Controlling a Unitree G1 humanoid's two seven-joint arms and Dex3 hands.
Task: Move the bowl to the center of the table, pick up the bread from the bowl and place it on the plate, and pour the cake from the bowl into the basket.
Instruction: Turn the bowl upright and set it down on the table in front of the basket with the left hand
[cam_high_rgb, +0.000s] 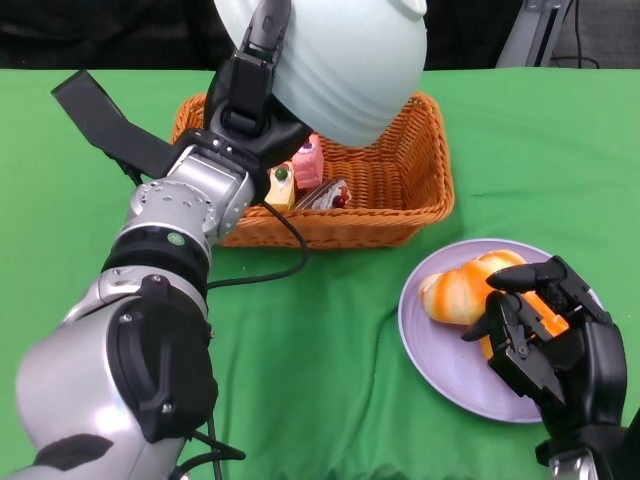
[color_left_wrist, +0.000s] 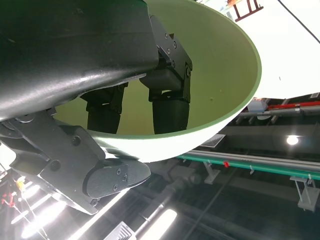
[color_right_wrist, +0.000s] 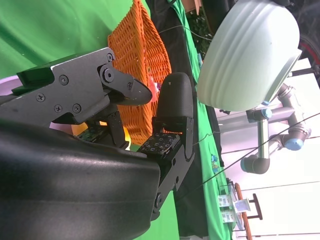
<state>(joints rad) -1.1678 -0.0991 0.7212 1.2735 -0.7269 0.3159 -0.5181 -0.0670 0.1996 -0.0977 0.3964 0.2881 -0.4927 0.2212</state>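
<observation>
Tipping over the basket (cam_high_rgb: 400, 190), a ribbed pale-green bowl (cam_high_rgb: 340, 60).

Left forearm (cam_high_rgb: 150, 270) stretched forward and up from the lower left, silver casing with black wrist section, cable trailing beneath. Left hand (cam_high_rgb: 250, 95) raised high, clamped on the rim of the pale green bowl (cam_high_rgb: 340, 60), holding it tipped on its side. Fingers (color_left_wrist: 167, 95) inside the bowl wall, thumb pressed against the outside, as seen from the left wrist. Right hand (cam_high_rgb: 545, 330) low at the lower right, over the plate (cam_high_rgb: 440, 350), resting above the bread (cam_high_rgb: 465, 290). Fingers (color_right_wrist: 172, 115) partly curled, spread apart, closed on nothing. Right wrist barely in view at the bottom edge.
</observation>
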